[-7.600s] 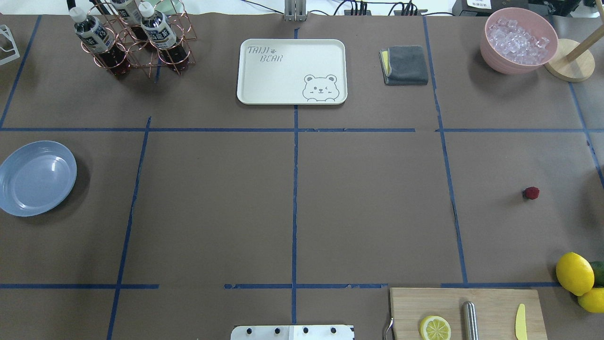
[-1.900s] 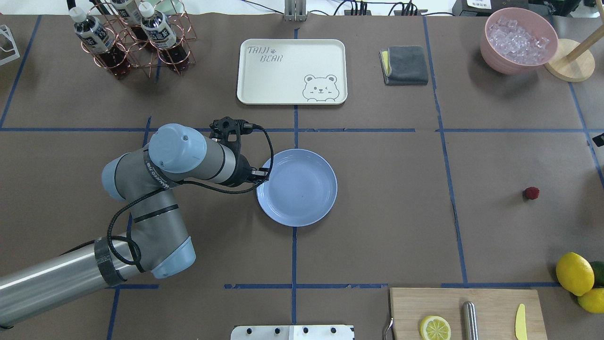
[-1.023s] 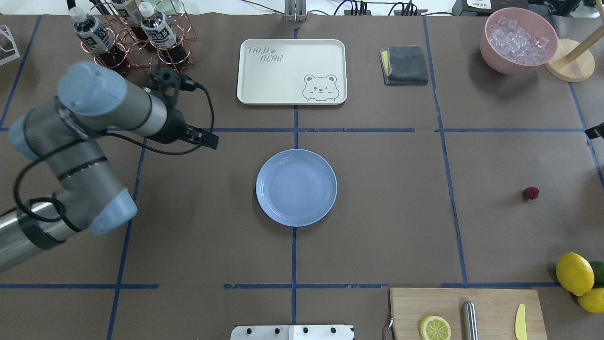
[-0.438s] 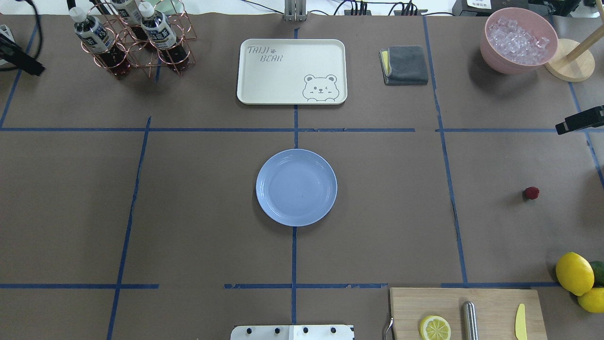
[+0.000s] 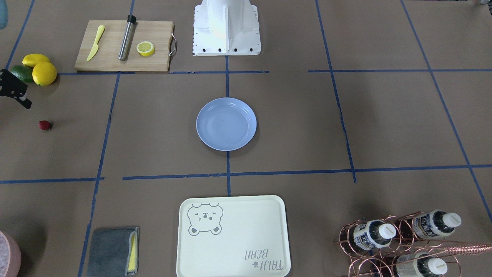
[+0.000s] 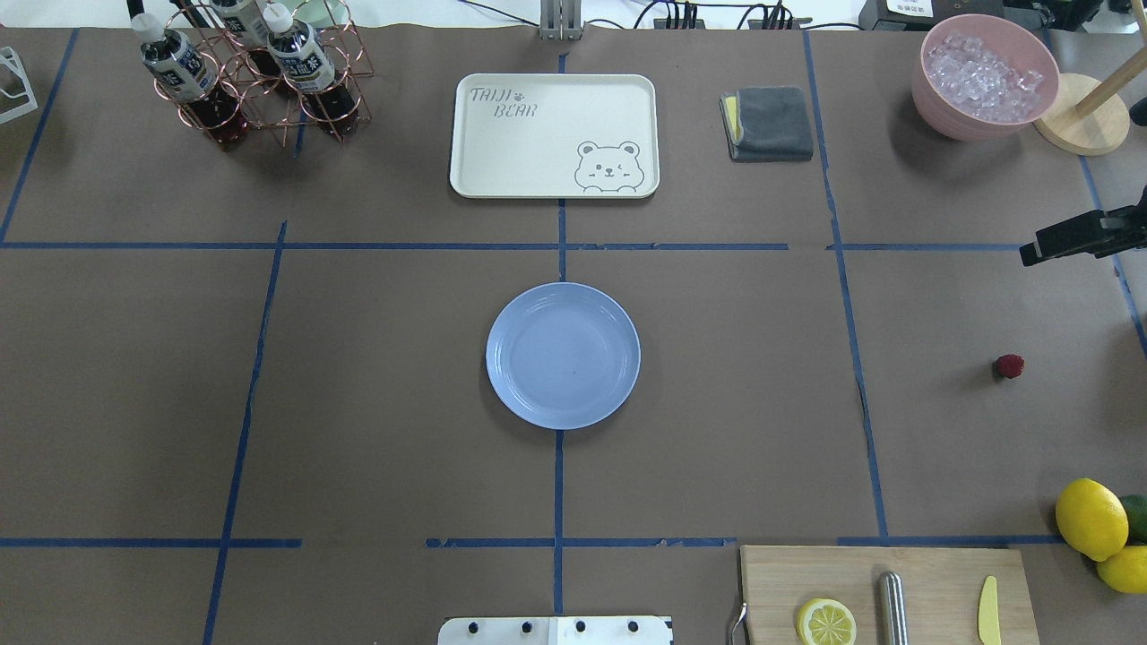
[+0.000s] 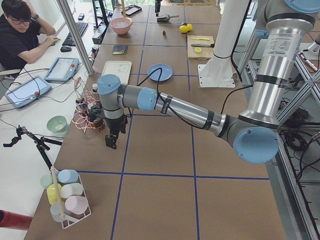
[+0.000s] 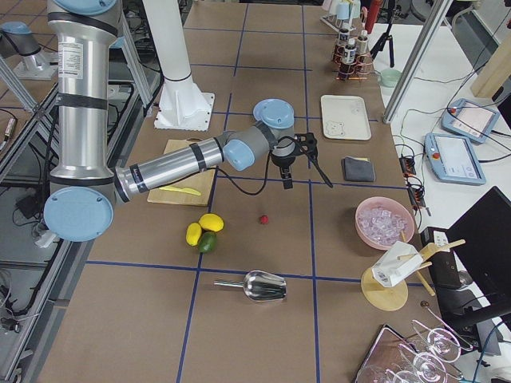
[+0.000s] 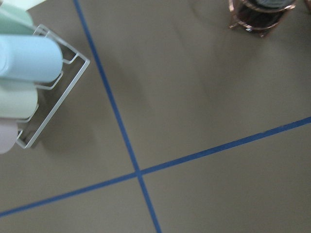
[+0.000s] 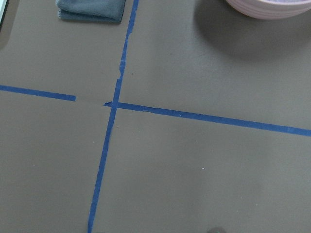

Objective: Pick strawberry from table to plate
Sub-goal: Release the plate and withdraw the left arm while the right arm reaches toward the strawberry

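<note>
The strawberry (image 6: pixel 1009 365) (image 5: pixel 45 125) (image 8: pixel 263 219), small and dark red, lies on the brown table (image 6: pixel 717 403) at its right side. The light blue plate (image 6: pixel 563 356) (image 5: pixel 226 124) sits empty at the table's middle. My right gripper (image 6: pixel 1039 249) (image 5: pixel 23 100) (image 8: pixel 307 182) hangs above the table just beyond the strawberry, apart from it; the exterior right view shows its fingers spread, holding nothing. My left gripper (image 7: pixel 111 142) shows only in the exterior left view, near the bottle rack at the table's left end; it is open.
Two lemons and an avocado (image 6: pixel 1132 505) lie near the strawberry. A cutting board (image 6: pixel 883 591) holds a lemon half and knife. Further back are a pink ice bowl (image 6: pixel 986 76), a grey cloth (image 6: pixel 769 123), a bear tray (image 6: pixel 556 134) and a bottle rack (image 6: pixel 251 76).
The plate went from the far left to the middle. My left arm let go of it and withdrew left out of the overhead view. My right gripper came in from the right edge.
</note>
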Motion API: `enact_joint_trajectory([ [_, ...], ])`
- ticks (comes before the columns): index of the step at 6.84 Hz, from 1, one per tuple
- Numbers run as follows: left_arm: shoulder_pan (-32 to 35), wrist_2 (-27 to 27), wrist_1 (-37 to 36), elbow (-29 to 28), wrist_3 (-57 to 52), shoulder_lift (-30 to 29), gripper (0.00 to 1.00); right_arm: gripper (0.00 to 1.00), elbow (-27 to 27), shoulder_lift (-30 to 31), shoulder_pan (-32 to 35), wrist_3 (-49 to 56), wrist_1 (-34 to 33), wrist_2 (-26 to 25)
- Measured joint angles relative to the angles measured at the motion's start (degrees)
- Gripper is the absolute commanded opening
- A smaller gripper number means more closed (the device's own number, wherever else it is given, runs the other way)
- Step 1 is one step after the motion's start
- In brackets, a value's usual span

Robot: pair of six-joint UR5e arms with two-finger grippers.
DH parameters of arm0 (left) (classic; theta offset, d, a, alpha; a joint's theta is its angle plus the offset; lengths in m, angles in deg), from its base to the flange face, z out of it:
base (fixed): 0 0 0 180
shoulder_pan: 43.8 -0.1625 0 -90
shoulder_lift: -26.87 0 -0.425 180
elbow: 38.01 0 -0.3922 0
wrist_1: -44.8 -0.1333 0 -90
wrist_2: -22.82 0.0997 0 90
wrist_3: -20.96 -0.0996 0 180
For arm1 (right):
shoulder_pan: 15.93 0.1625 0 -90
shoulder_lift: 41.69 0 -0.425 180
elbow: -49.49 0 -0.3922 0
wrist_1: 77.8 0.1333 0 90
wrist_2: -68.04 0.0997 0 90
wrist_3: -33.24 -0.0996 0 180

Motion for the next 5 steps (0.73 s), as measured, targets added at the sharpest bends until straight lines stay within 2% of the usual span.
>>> enact_joint_trajectory([
  [2, 3.3, -5.8, 1.2, 0.2, -4.7, 5.4, 1.0, 1.0, 1.4, 1.4, -4.4, -3.8, 0.1, -3.5],
  [3, 3.6, -6.7, 1.5, 0.3, -5.7, 6.2, 1.0, 1.0, 1.4, 2.5, -7.9, -6.3, 0.5, -6.9],
  [4, 3.7, -6.9, 1.6, 0.4, -6.1, 6.5, 1.0, 1.0, 0.6, 4.0, -11.1, -8.2, 2.7, -10.3],
  [5, 3.7, -7.0, 1.6, 0.4, -6.2, 6.6, 1.0, 1.0, -2.3, 5.7, -12.8, -9.3, 8.7, -12.5],
])
